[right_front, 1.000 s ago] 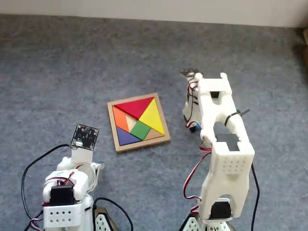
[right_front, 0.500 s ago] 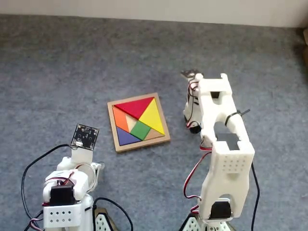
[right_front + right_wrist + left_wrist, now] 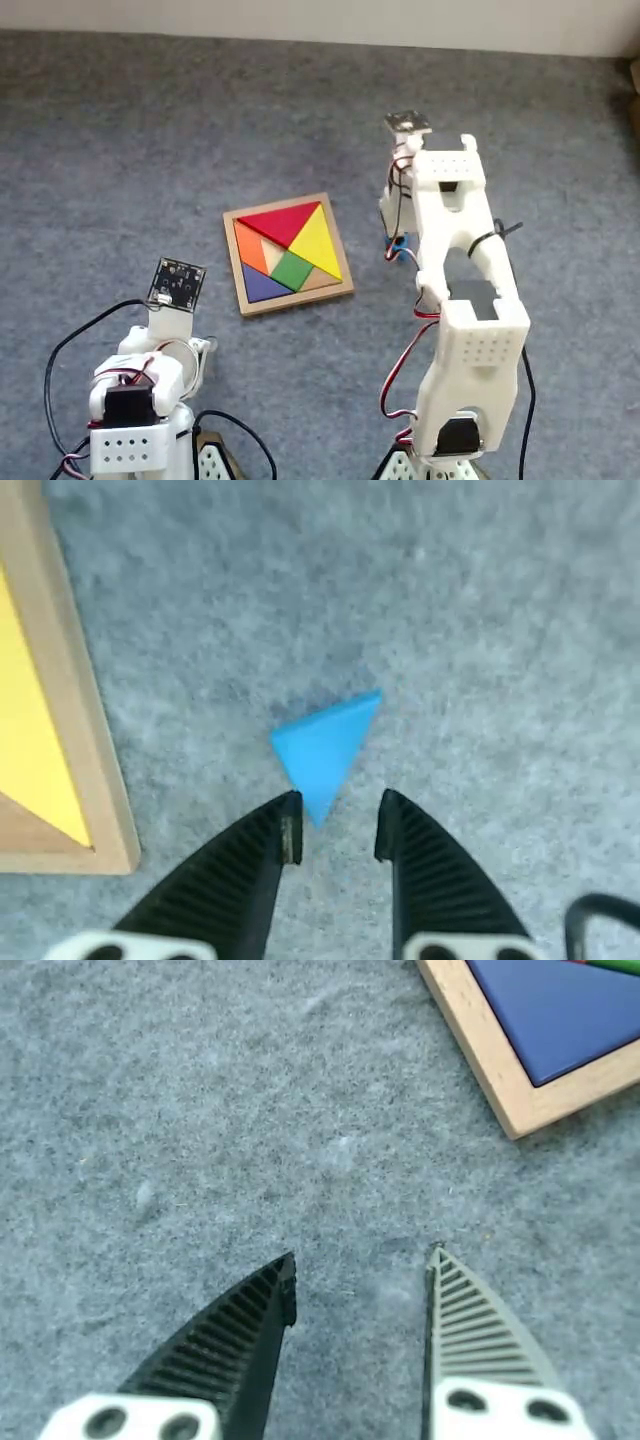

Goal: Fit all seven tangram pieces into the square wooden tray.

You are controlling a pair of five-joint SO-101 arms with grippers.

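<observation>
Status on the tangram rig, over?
Left gripper open over carpet by tray corner. Right gripper open above blue triangle, lying on carpet beside tray. Nothing blocking.

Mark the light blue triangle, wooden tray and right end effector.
light blue triangle (image 3: 325, 742): right wrist view, middle of its top face.
wooden tray (image 3: 298, 302): high view, rim nearest the arms.
right end effector (image 3: 338, 805): right wrist view, midway between fingertips.

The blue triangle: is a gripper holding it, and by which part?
No gripper holds it. The blue triangle lies on the carpet, one corner between the fingertips of the open right gripper, unclamped. The left gripper is open over carpet.
</observation>
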